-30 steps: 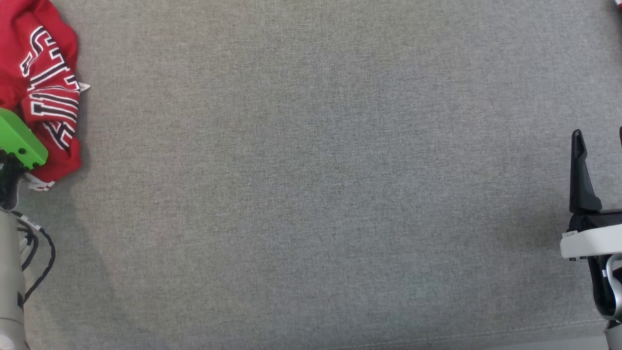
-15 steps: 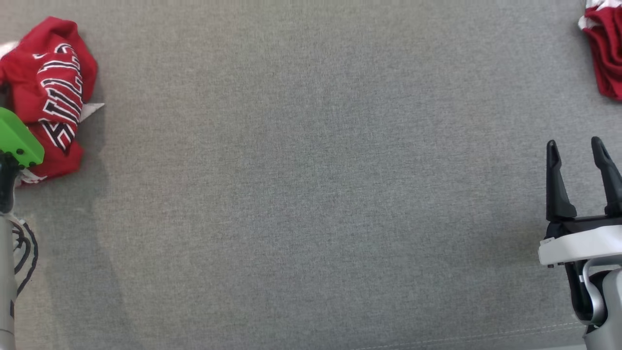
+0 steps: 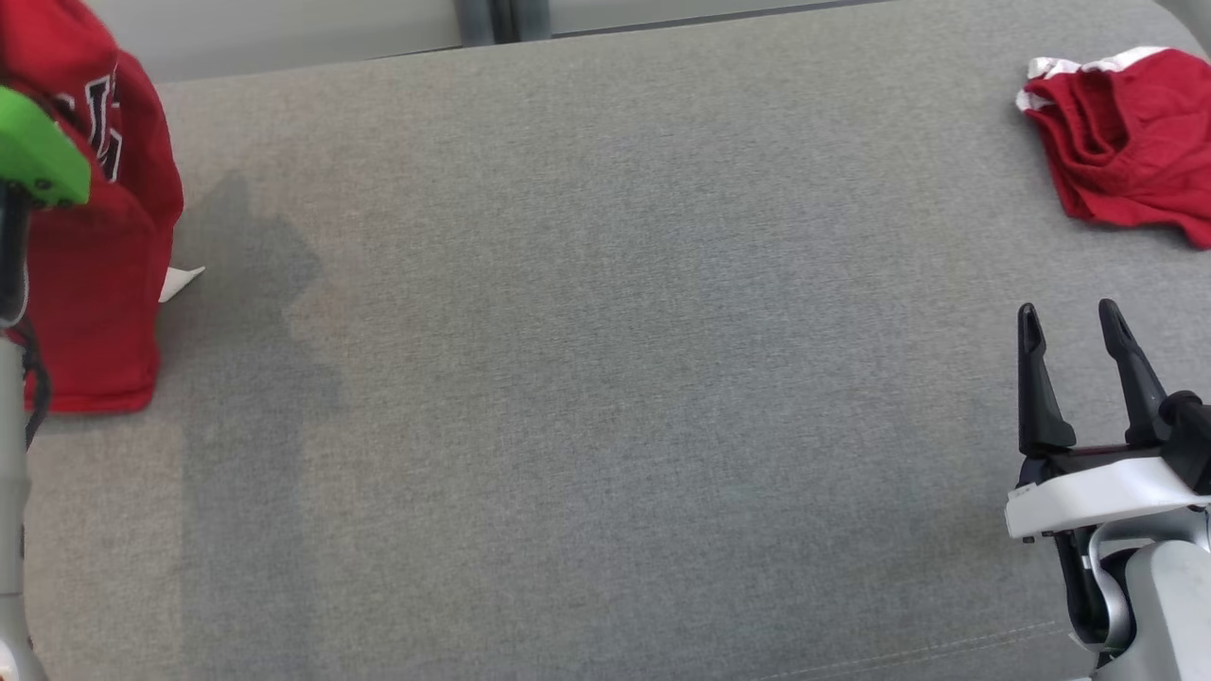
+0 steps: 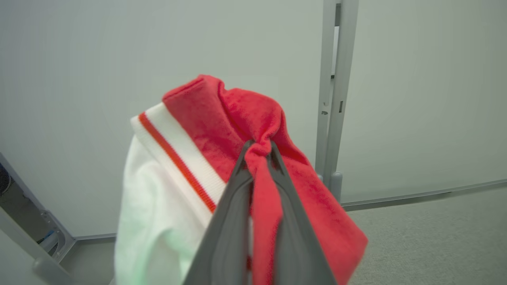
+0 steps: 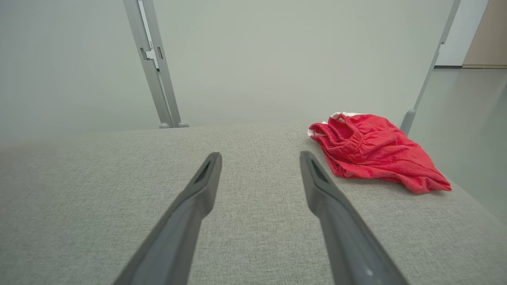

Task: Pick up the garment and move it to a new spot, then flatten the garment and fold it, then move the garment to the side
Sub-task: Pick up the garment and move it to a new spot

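The garment is a red top with black-and-white lettering, and it hangs at the far left above the grey padded surface. In the left wrist view, a bunched fold of the garment is pinched by my left gripper, which is shut on it. A white part with a red stripe droops beside the fingers. A green cover on the left arm hides the grip in the head view. At the lower right my right gripper stands open and empty over the surface; the right wrist view shows the same open right gripper.
Crumpled red shorts lie at the back right corner, ahead and right of my right gripper, also in the right wrist view as the red shorts. A pale wall with a grey metal post stands behind the surface's far edge.
My left gripper has closed on the garment and raised it off the surface, so it now hangs. The head camera has tilted up, bringing the far edge and red shorts into view.
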Motion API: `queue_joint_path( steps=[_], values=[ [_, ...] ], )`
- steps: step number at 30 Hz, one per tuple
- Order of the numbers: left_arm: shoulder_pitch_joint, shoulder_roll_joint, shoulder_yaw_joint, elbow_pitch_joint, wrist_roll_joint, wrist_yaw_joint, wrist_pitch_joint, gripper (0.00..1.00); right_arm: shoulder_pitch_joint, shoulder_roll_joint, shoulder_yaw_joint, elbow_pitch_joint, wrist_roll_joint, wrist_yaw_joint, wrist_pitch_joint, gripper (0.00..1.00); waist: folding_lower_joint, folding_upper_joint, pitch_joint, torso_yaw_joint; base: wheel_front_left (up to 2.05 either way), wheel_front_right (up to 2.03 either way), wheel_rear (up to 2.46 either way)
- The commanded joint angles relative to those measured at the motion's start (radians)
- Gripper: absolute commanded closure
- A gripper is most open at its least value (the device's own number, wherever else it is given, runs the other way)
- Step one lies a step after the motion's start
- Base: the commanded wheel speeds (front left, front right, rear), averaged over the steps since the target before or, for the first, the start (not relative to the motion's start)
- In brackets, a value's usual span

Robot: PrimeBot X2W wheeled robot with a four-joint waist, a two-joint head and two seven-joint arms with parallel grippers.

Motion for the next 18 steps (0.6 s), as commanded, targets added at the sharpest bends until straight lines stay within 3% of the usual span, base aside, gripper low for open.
queue_joint_path(
  steps=[1,11,18],
  values=[
    [-0.027,-0.013,-0.015,-0.03,0.012,0.003,-0.001,1.0,0.015,0.008,0.002,0.007,0.001,-0.002,-0.003,0.0,-0.0001,0.0,-0.037,-0.05,0.0,0.0,0.0],
    [-0.152,-0.142,-0.15,-0.212,0.045,0.003,0.036,1.0,0.019,0.057,-0.004,0.018,0.001,-0.002,-0.003,0.0,-0.0001,0.0,-0.046,-0.176,0.0,0.0,0.0],
    [-0.126,-0.24,-0.205,-0.196,0.024,0.007,0.007,1.0,0.009,0.081,0.006,0.033,0.011,-0.002,-0.003,0.0,-0.0001,0.0,-0.04,-0.235,0.0,0.0,0.0]
  ],
)
